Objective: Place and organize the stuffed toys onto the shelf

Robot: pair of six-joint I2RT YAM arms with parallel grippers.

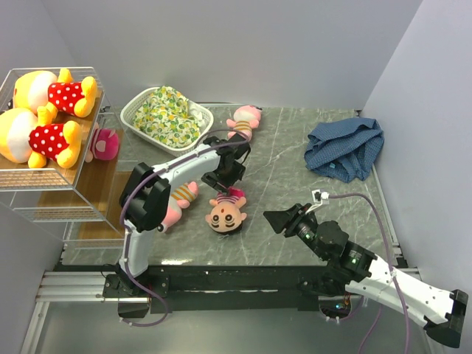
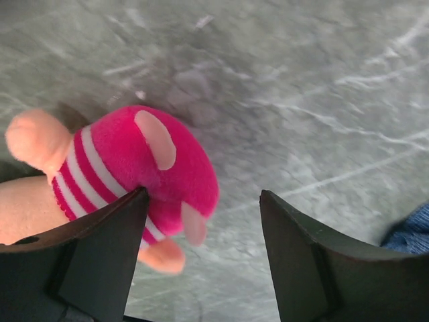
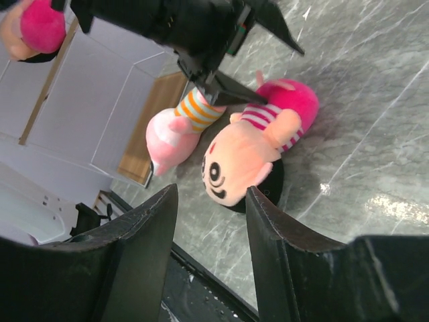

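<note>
Left gripper (image 2: 204, 198): jaws wide apart, gripping nothing. It hangs low over the doll (image 2: 134, 161). In the wrist view one finger (image 2: 100, 248) meets the doll's pink, white-striped trunk; contact cannot be confirmed. The other finger stands clear of it, above bare table (image 1: 280, 169).

Doll: lies flat near the table's middle, black-haired head toward the arm bases, trunk under the left gripper.

Pink animal (image 1: 181, 195): orange-striped shirt, lying just beside the doll on its shelf side, partly hidden under the left arm.

Right gripper (image 3: 211, 191): jaws parted, empty, raised above the table to the doll's right and pointing toward it.

Second doll (image 1: 245, 118): pink, on the table farther back, just beside the basket (image 1: 133, 118).

Basket: white, oval, holding a floral cloth (image 1: 168, 116).

Blue cloth (image 1: 345, 147): crumpled at the far right of the table, well apart from the toys.

Shelf (image 1: 44, 179): white wire frame with wooden boards, at the table's left edge.

Bears (image 1: 44, 92): two, yellow-orange in red dotted shirts, lying side by side on the top tier.

Pink toy (image 1: 105, 144): on a lower board, beside the basket.
</note>
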